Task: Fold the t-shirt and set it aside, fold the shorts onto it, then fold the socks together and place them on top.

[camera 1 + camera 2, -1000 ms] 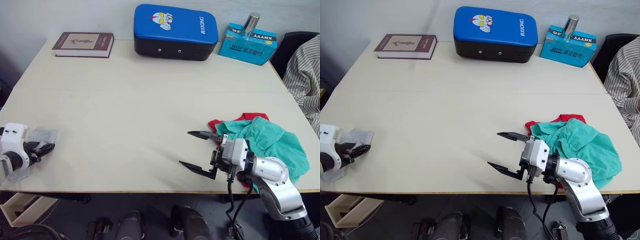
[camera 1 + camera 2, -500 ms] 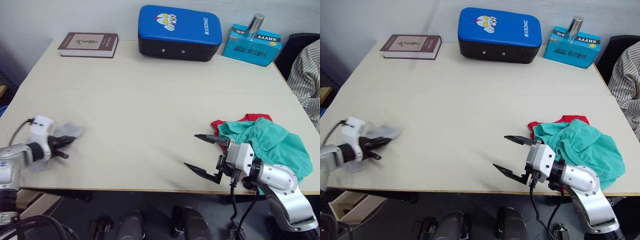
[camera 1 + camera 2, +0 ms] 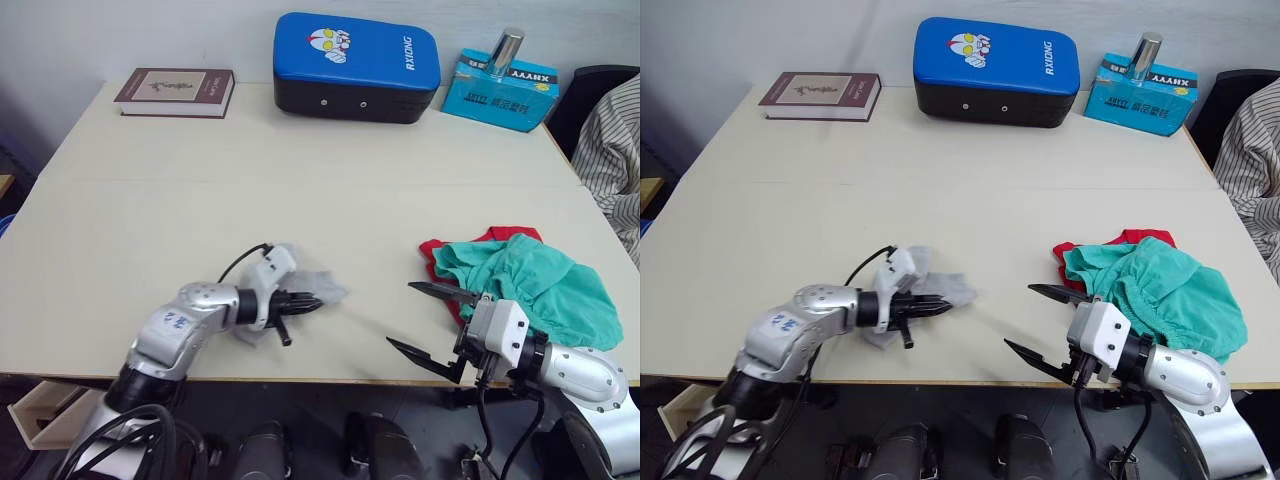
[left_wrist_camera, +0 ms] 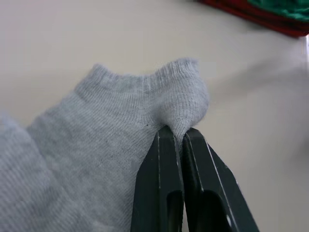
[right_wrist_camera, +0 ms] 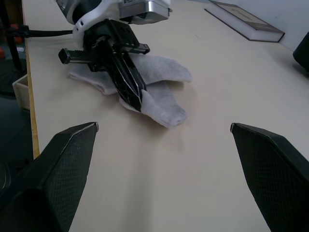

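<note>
The light grey socks (image 3: 322, 288) lie bunched at the front middle of the table, and my left gripper (image 3: 308, 300) is shut on a fold of them. The left wrist view shows both fingers pinching a sock's (image 4: 120, 140) cuff edge. At the front right, the teal shorts (image 3: 530, 285) lie crumpled over the red t-shirt (image 3: 437, 247), which peeks out at their left and far edges. My right gripper (image 3: 426, 322) hangs open just left of that pile, a hand's width from the socks (image 5: 164, 104), with nothing between its fingers.
A brown book (image 3: 173, 90) lies at the back left, a blue padded case (image 3: 355, 62) at the back middle, and a teal box (image 3: 500, 88) with a metal cylinder at the back right. A person's striped sleeve (image 3: 612, 150) shows at the right edge.
My left arm has swept from the table's left edge to the front middle, carrying the socks with it. The right gripper stayed open and drew back slightly toward the near edge.
</note>
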You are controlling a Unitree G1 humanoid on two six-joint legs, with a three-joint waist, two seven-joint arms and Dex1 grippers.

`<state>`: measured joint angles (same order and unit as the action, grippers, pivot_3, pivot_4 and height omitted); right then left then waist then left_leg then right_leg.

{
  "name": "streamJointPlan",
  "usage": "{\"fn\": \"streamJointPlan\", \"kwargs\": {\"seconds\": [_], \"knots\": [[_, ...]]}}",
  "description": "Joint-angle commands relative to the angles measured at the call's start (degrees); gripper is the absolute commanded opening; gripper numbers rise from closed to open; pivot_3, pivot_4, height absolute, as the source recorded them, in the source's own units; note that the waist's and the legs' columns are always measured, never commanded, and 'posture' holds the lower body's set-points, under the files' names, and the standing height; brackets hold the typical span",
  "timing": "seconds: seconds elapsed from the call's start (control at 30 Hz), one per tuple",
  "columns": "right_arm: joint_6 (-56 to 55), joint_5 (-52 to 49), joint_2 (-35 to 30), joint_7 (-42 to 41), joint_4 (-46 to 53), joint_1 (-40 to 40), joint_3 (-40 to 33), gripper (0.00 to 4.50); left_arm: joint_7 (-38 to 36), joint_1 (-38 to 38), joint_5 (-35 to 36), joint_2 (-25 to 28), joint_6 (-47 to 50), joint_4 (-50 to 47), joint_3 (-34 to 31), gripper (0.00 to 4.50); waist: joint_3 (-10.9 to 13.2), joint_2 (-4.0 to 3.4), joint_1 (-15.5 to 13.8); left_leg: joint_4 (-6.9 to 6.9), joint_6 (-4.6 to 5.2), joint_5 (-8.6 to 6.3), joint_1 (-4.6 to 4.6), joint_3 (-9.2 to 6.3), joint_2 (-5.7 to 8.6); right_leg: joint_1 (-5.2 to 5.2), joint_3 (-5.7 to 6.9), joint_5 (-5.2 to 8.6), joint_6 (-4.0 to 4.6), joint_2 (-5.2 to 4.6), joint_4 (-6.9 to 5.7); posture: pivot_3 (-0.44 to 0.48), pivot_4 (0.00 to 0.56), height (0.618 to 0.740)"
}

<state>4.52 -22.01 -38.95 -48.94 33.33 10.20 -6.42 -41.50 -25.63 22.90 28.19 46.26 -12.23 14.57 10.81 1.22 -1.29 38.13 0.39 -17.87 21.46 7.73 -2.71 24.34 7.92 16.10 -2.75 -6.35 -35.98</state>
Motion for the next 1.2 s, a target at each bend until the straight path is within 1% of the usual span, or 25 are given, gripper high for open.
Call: {"fn": "streamJointPlan", "kwargs": {"seconds": [0.03,0.17,0.23,0.27,0.33,0.37,0.43,0.53,0.6,0.67,0.8,0.9,0.97,1.07,1.17,1.2], "knots": [[1.34,0.20,-0.89,0.66,3.18,1.82,-0.48,4.50,-1.98,-1.51,0.30,-1.55,-0.71,-0.62,1.60,0.67,0.00,0.00,-0.06,-0.01,0.00,0.00,-0.03,0.04,0.00,0.00,-0.04,0.00,0.00,0.00,0.00,0.000,0.150,0.740],[2.32,0.29,-0.70,1.28,3.62,1.99,-0.18,4.50,-5.07,-1.72,0.68,0.33,-3.41,-2.01,-0.17,1.93,0.00,0.00,0.06,0.01,0.01,0.00,-0.06,0.10,-0.04,0.01,-0.10,0.00,0.00,0.05,-0.01,0.000,0.150,0.740],[2.97,0.10,-0.59,1.59,3.49,1.29,0.07,4.50,-8.09,-1.41,1.63,1.55,-7.04,-2.26,-2.24,2.57,0.00,0.00,0.03,0.01,0.01,0.01,-0.10,0.11,-0.05,0.01,-0.13,0.00,0.00,0.05,-0.02,0.000,0.150,0.740],[3.85,-0.49,-0.76,1.24,3.36,0.58,0.67,4.50,-11.69,-0.89,4.18,2.86,-8.44,-2.87,-4.59,2.84,0.00,0.00,0.03,0.01,0.01,0.01,-0.09,0.11,-0.06,0.01,-0.13,0.00,0.00,0.05,-0.01,0.000,0.150,0.740],[5.00,-0.63,-0.69,1.11,2.98,-1.36,2.11,4.50,-18.75,0.00,9.28,6.28,-9.71,-3.49,-9.55,2.84,0.00,0.00,0.25,0.01,0.01,0.01,-0.09,0.14,-0.09,0.03,-0.15,0.00,0.00,0.05,-0.01,0.000,0.150,0.740],[5.76,-0.28,-0.40,1.43,2.56,-2.87,3.16,4.50,-20.36,0.09,10.25,7.85,-10.72,-2.40,-12.11,2.84,0.00,0.00,0.38,0.00,0.00,0.01,-0.10,0.16,-0.11,0.03,-0.16,0.01,0.00,0.05,-0.01,0.000,0.150,0.740],[6.75,0.46,0.07,1.78,1.64,-5.36,4.97,4.50,-21.70,-0.04,9.98,10.21,-12.72,0.43,-14.98,2.84,0.00,0.00,0.54,0.00,-0.01,0.01,-0.11,0.17,-0.12,0.05,-0.16,0.01,0.01,0.05,-0.02,0.000,0.150,0.740],[8.82,3.99,1.87,2.31,-3.29,-12.32,11.12,4.50,-24.00,-0.96,3.38,16.08,-22.15,11.78,-17.89,2.84,0.00,0.00,0.62,0.01,-0.01,0.01,-0.14,0.18,-0.10,0.03,-0.16,0.01,0.00,0.06,-0.02,0.000,0.150,0.740],[10.05,7.52,3.07,3.42,-7.20,-15.48,14.78,4.50,-25.78,-1.36,-1.45,18.34,-29.10,18.04,-16.04,2.84,0.00,0.01,0.91,-0.01,0.00,0.01,-0.16,0.21,-0.10,0.04,-0.15,0.01,0.01,0.09,-0.02,0.000,0.150,0.740],[10.01,11.40,3.51,3.34,-11.22,-17.76,18.51,4.50,-26.60,-2.30,-5.19,18.38,-34.39,23.79,-13.61,2.84,0.00,0.01,0.96,-0.06,0.03,0.00,-0.12,0.27,-0.08,0.12,-0.16,0.01,0.01,0.09,-0.01,0.000,0.150,0.740],[7.84,16.08,5.28,3.81,-18.14,-21.93,22.00,4.50,-25.04,-6.07,-8.48,13.18,-39.05,31.90,-11.33,2.84,0.00,0.02,0.17,0.15,0.29,-0.15,0.10,0.44,0.04,0.21,-0.11,-0.01,-0.08,0.11,0.00,0.000,0.150,0.740],[6.67,17.44,6.45,4.02,-21.46,-23.97,22.37,3.86,-24.44,-8.44,-11.47,9.71,-43.62,36.07,-9.45,2.88,0.00,0.02,0.16,0.51,0.55,-0.30,0.20,0.65,0.07,0.21,-0.12,-0.20,-0.40,0.13,-0.01,0.000,0.150,0.740],[5.62,17.87,6.61,2.97,-22.84,-24.58,22.78,3.23,-25.46,-9.28,-13.25,9.05,-44.64,38.53,-7.77,2.88,0.00,0.02,0.33,0.81,0.70,-0.43,0.26,0.72,0.06,0.20,-0.12,-0.25,-0.49,0.11,0.00,0.000,0.150,0.740],[4.05,18.61,7.00,2.20,-24.91,-25.72,23.22,2.17,-26.67,-10.51,-14.86,7.79,-47.19,42.41,-6.28,2.88,0.00,0.02,0.80,0.86,0.73,-0.47,0.24,0.77,0.06,0.20,-0.13,-0.27,-0.53,0.10,0.02,0.000,0.150,0.740],[3.33,18.62,7.37,1.52,-26.40,-26.59,23.09,1.14,-27.14,-11.83,-15.69,6.66,-47.91,45.27,-5.84,2.29,-0.01,0.02,1.31,0.87,0.71,-0.47,0.21,0.76,0.03,0.19,-0.15,-0.27,-0.53,0.09,-0.02,0.000,0.150,0.740],[2.85,18.72,7.28,1.06,-26.80,-26.85,23.13,0.77,-27.45,-12.02,-15.95,6.49,-48.30,45.75,-5.78,1.99,-0.01,0.02,1.36,0.87,0.71,-0.47,0.20,0.75,0.03,0.18,-0.15,-0.27,-0.53,0.09,-0.03,0.000,0.150,0.740]]}}
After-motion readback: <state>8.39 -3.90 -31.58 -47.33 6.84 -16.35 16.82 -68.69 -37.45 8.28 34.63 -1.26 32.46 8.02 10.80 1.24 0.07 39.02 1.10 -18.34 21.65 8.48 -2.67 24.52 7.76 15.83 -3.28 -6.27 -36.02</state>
